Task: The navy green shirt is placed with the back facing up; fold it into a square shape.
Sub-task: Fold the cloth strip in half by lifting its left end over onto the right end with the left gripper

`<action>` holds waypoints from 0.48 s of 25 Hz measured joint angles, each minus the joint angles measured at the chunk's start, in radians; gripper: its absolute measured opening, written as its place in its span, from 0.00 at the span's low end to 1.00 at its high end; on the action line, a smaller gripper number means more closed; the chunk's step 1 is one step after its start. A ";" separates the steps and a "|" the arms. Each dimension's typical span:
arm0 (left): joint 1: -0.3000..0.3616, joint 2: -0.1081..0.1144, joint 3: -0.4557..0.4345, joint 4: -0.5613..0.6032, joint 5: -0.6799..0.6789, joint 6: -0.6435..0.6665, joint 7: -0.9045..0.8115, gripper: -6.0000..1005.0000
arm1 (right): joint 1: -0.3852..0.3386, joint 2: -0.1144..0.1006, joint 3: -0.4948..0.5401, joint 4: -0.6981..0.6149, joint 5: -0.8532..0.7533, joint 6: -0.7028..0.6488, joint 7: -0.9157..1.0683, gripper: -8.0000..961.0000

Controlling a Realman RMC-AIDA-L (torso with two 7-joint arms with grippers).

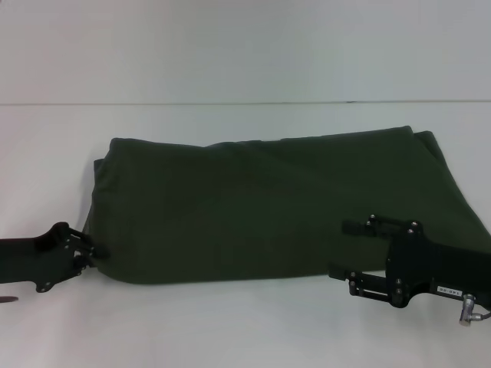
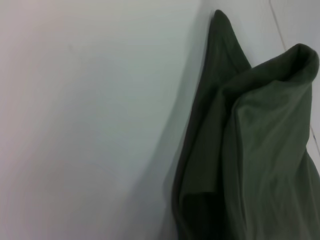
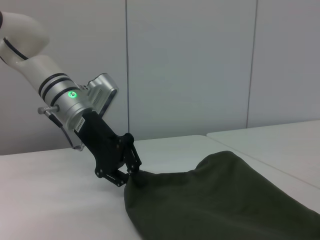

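Lying on: white table [image 1: 230, 330], navy green shirt [image 1: 268, 207] spread wide across the middle, already doubled into a long band, plain side up, no lettering visible.
Shirt shape: roughly rectangular, far right corner [image 1: 426, 142] bulging past the edge, left end slightly bunched; not yet square.
Left gripper [image 1: 93, 253]: at the shirt's near left corner, fingers pinched together on the cloth; right wrist view confirms, left gripper [image 3: 127, 175] biting the corner and pulling it into a small peak.
Right gripper [image 1: 345, 249]: over the near right part of the shirt, fingers well apart, one above the cloth, one at the near hem, nothing clamped.
Left wrist view: shirt [image 2: 260, 150] lying in soft folds on the table, layers visible at the edge.
Handling: soft, limp, light; drapes and sags wherever unsupported, no stiffness to hold a crease; doubled layers likely to slide against each other; not fragile, not slippery on the pads by the look of the pinch.
Where to grip: corners and hem edges, through all layers at once; near right corner the likely spot for the open right gripper, matching the left hold.
Risk: catching the top layer only, leaving the underside dragging; uneven lift skewing the fold.
Next call: closing right on the near hem, then lifting both ends together.
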 joint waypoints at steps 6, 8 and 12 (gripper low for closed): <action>0.002 -0.002 0.008 -0.002 -0.001 -0.006 0.018 0.10 | 0.002 0.000 0.001 0.000 0.001 -0.002 0.000 0.75; 0.003 -0.003 0.007 -0.001 -0.002 -0.007 0.024 0.10 | 0.002 0.000 0.001 0.000 0.001 -0.004 0.000 0.75; 0.007 -0.005 0.001 0.000 -0.006 -0.012 0.035 0.09 | 0.003 0.002 0.002 0.000 0.004 -0.005 0.000 0.75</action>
